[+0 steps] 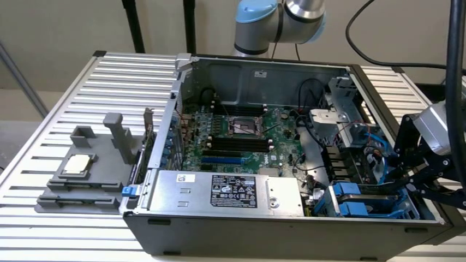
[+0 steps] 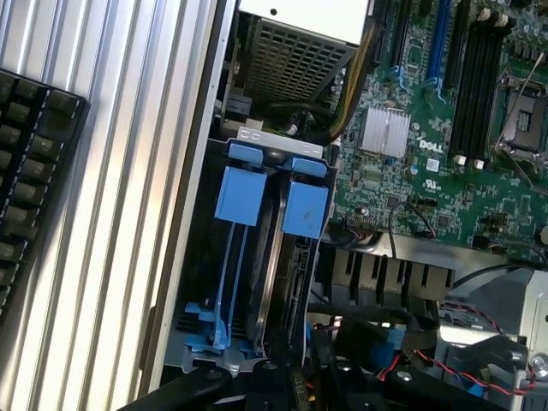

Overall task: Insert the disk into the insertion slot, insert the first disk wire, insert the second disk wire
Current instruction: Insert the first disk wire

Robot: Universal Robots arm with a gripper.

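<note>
The hand sits just beside one end of the disk. The disk stands edgewise in the insertion slot, long axis running straight away from the hand. The jaws are nearly shut, not spread.

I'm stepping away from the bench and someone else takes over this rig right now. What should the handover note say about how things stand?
Gripper: down at the corner of the computer case on the exterior view's right, at the drive bay, nearest the disk.
Disk: standing on edge in the insertion slot, its blue carrier tab level with the neighbouring tab.
Done: the disk looks inserted.
Left: both wire steps, as far as shows. Red and black wires run beside the bay; I cannot tell whether any is plugged into the disk.
</note>
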